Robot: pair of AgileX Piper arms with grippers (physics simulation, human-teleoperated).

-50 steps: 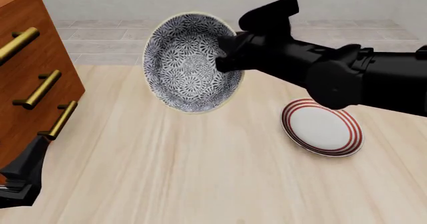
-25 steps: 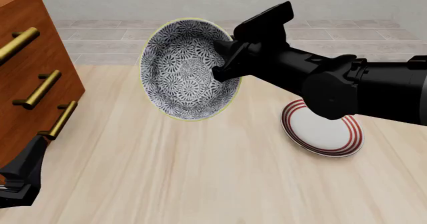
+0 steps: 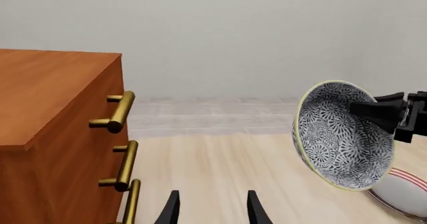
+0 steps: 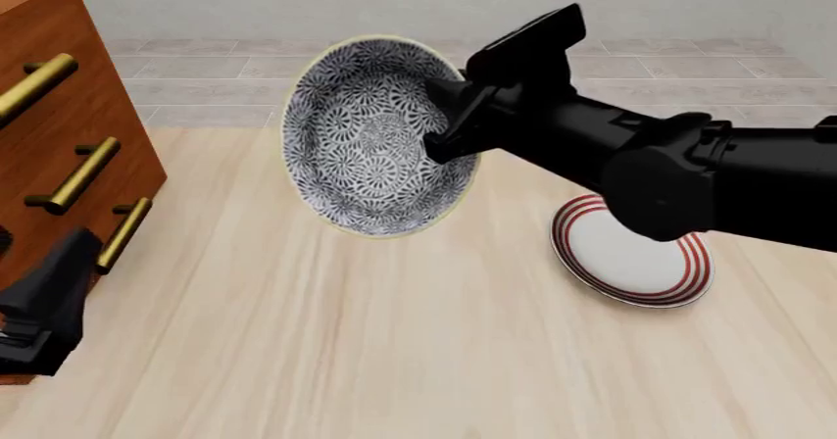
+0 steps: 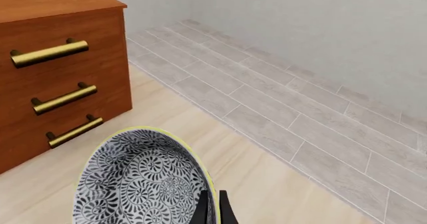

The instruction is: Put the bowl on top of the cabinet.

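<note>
The bowl (image 4: 372,135), black-and-white floral inside with a pale yellowish rim, hangs tilted on its side above the table. My right gripper (image 4: 445,125) is shut on its right rim; the right wrist view shows the fingers (image 5: 212,211) pinching the rim of the bowl (image 5: 143,181). The reddish-brown cabinet (image 4: 59,135) with brass handles stands at the far left, well apart from the bowl, and its flat top (image 3: 47,91) shows in the left wrist view. My left gripper (image 3: 212,209) is open low beside the cabinet's front, holding nothing. That view also catches the bowl (image 3: 340,134).
A flat white plate with red rings (image 4: 634,253) lies on the table below my right arm. Pale tiled floor and a wall lie beyond the table's far edge (image 4: 523,125). My left arm's body (image 4: 46,307) sits at the lower left by the cabinet.
The right gripper has kept the bowl nearly in place. The left arm has risen somewhat beside the cabinet.
</note>
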